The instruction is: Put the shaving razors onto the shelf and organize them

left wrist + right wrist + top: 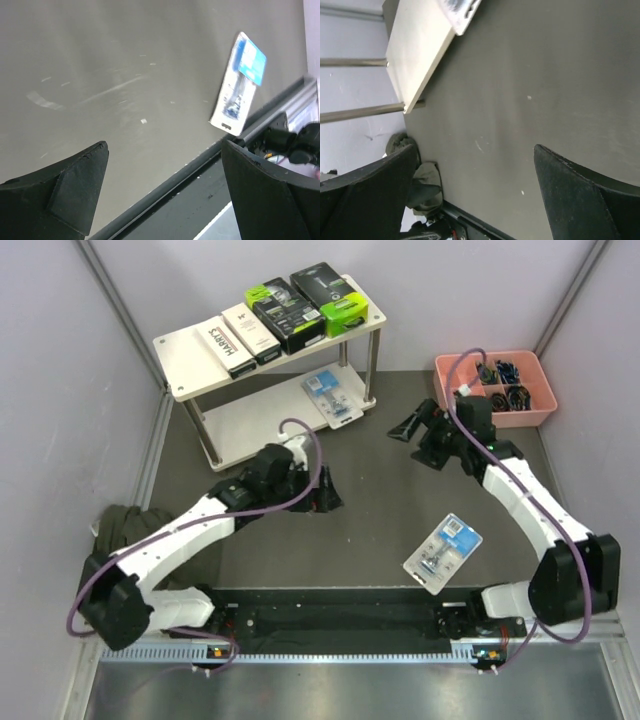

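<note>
The shelf [185, 358] stands at the back left. Its top board holds two white Harry's boxes [238, 338] and two black and lime-green packs [305, 305]. One clear blister pack with a blue card [332, 397] lies on the lower board; it also shows at the top edge of the right wrist view [460, 9]. The other blister pack [443, 550] lies flat on the dark mat near the right arm's base, and shows in the left wrist view [240, 85]. My left gripper [326, 496] [165, 170] is open and empty over the mat. My right gripper [412, 428] [475, 185] is open and empty, right of the shelf.
A pink compartment tray [497, 419] with small dark items sits at the back right. A crumpled green cloth [112, 525] lies at the left wall, also seen in the right wrist view [422, 185]. The shelf's metal posts [355, 62] stand near the wall.
</note>
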`<move>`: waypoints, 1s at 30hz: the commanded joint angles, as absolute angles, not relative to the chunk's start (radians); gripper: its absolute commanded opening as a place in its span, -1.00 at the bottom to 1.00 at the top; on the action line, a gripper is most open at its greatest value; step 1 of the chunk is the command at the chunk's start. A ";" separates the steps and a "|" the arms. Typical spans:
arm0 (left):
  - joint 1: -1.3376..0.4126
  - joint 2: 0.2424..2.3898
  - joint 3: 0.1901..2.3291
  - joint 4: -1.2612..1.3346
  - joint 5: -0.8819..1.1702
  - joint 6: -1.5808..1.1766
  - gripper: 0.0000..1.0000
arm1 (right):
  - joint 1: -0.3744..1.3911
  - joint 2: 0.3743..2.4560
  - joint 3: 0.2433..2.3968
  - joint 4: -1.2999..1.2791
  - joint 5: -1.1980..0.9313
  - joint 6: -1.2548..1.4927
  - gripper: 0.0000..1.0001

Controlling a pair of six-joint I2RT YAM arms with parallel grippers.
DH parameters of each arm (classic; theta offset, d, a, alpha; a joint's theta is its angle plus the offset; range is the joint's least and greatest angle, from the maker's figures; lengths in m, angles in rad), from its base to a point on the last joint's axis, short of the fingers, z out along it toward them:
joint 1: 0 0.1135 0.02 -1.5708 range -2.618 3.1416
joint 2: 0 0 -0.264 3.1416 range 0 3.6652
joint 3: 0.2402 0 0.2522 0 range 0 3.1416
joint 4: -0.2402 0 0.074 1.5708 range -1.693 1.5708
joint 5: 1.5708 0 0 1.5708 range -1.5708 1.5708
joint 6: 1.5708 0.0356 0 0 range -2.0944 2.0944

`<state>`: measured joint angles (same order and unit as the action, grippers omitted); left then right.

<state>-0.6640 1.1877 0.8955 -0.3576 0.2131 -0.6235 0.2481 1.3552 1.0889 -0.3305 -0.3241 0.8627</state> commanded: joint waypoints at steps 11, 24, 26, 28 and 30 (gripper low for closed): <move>-1.020 1.744 1.326 -0.258 0.130 -0.494 0.82 | -0.092 1.079 0.878 -0.420 -0.500 0.770 0.97; -1.170 2.083 1.684 -0.374 0.100 -0.382 0.57 | -0.258 0.930 0.732 -0.511 -0.581 0.700 0.97; -1.189 2.114 1.719 -0.388 0.094 -0.379 0.55 | -0.275 0.928 0.719 -0.514 -0.597 0.690 0.97; -1.204 2.128 1.736 -0.385 0.083 -0.373 0.52 | -0.297 0.930 0.716 -0.517 -0.606 0.680 0.97; -1.212 2.149 1.749 -0.385 0.078 -0.368 0.52 | -0.311 0.936 0.718 -0.520 -0.617 0.675 0.98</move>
<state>-1.1904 2.1220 1.6855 -0.3782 0.1051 -0.4053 -0.2764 0.9489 0.7136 -0.5186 -0.5705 0.7139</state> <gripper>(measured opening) 0.763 0.987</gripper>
